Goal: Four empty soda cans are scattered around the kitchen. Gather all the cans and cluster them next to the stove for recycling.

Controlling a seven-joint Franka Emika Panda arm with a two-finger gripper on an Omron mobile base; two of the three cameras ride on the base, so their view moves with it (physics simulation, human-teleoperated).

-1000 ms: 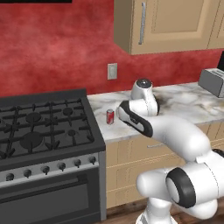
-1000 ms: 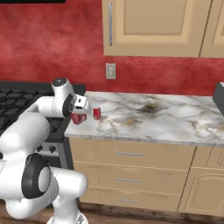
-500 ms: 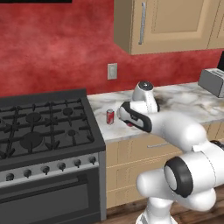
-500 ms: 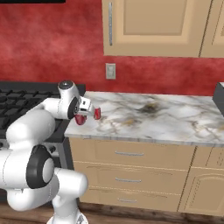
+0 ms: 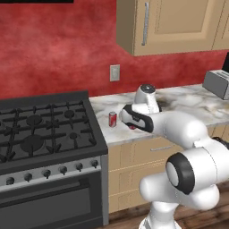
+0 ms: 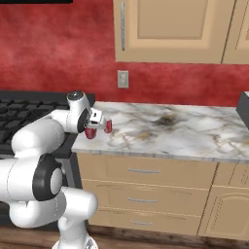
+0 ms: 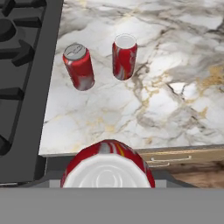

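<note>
The way along the counter [image 7: 175,109] beside the stove [image 7: 22,87] is being blocked by two cans [image 7: 79,66] standing near each other. To their right, wide bare marble is being left open, and the near edge is also being left free.

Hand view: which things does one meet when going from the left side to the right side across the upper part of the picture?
Stove → red soda can with grey top → red soda can with white top → bare marble counter.
</note>
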